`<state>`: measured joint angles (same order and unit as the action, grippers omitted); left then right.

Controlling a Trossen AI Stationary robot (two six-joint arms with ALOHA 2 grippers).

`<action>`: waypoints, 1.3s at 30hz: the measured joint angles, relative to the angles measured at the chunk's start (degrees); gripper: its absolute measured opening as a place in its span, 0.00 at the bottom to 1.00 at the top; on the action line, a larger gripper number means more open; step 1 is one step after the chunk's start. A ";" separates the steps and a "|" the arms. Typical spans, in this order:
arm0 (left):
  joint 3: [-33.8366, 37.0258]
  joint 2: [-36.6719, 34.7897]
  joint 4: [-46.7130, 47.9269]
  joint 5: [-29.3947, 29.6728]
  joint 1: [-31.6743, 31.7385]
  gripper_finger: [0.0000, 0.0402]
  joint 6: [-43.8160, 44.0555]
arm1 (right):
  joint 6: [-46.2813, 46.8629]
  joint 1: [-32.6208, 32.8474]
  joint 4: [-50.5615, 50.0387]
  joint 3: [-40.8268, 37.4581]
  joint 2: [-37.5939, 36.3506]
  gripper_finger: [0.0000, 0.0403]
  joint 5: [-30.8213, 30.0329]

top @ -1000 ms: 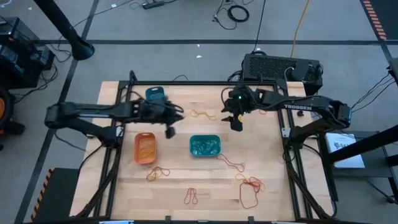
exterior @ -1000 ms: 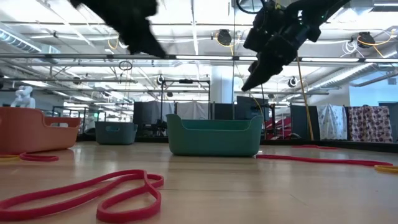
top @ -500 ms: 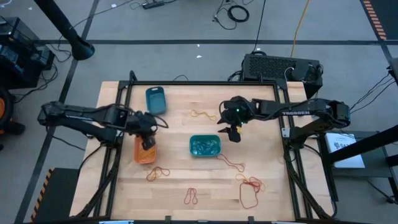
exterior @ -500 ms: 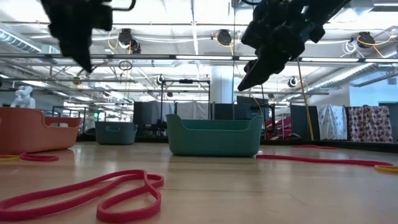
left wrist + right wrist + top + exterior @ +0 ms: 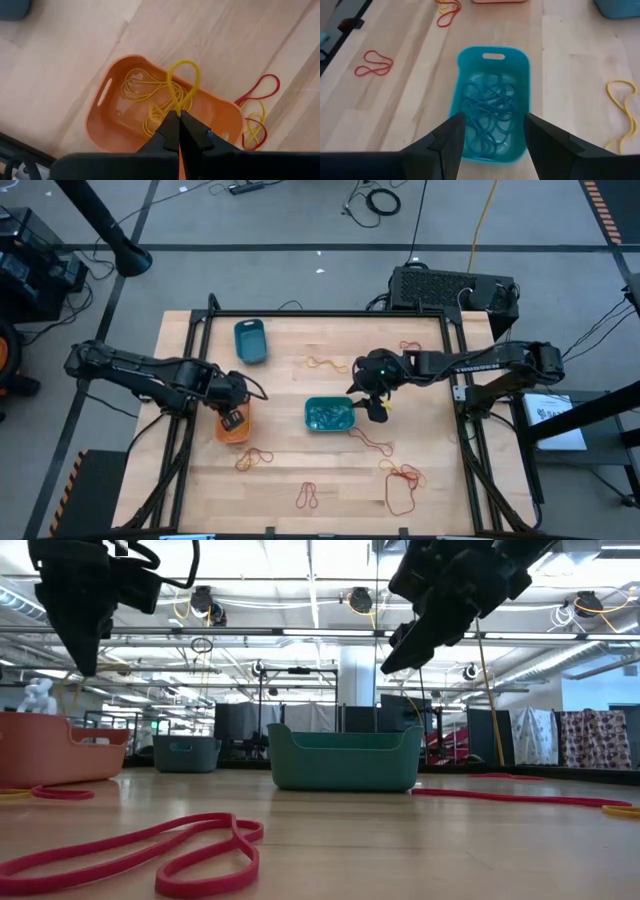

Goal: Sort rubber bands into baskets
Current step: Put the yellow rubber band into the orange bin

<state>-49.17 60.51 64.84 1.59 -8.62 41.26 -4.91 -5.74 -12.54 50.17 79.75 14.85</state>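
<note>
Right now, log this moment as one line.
left gripper: shut on yellow rubber band, above orange basket | right gripper: open, empty, above teal basket | loose bands remain on table

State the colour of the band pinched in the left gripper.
Yellow rubber band, clearest in the left wrist view.

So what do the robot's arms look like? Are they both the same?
Yes, they look alike. The left arm and the right arm are dark, thin and jointed. The right one has white letters on its side and a small green light near its wrist. Each ends in two flat dark jaws.
</note>
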 joint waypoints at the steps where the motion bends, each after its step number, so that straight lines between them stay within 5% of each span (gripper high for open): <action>1: 0.00 0.25 0.11 -0.13 -0.18 0.00 0.15 | 0.00 0.30 0.00 0.00 0.01 0.48 0.00; 18: 0.00 5.69 1.10 -3.97 -1.21 0.19 0.47 | 1.07 5.37 -0.69 -2.25 -0.02 0.48 -0.07; 30: 0.00 6.49 6.70 -8.26 -0.71 0.20 0.27 | 0.56 5.49 0.58 -3.41 -0.02 0.48 -0.15; 35: -0.02 6.49 4.29 -6.81 -0.65 0.20 -7.72 | -3.38 5.24 1.04 -3.41 -0.02 0.48 -0.19; 39: -0.02 6.49 -4.26 1.00 0.86 0.20 -17.55 | -5.34 3.96 1.32 -2.55 -0.02 0.48 -0.27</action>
<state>-49.19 67.00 60.58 2.60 -7.76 23.72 -10.25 -1.78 -11.21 47.63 79.72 14.58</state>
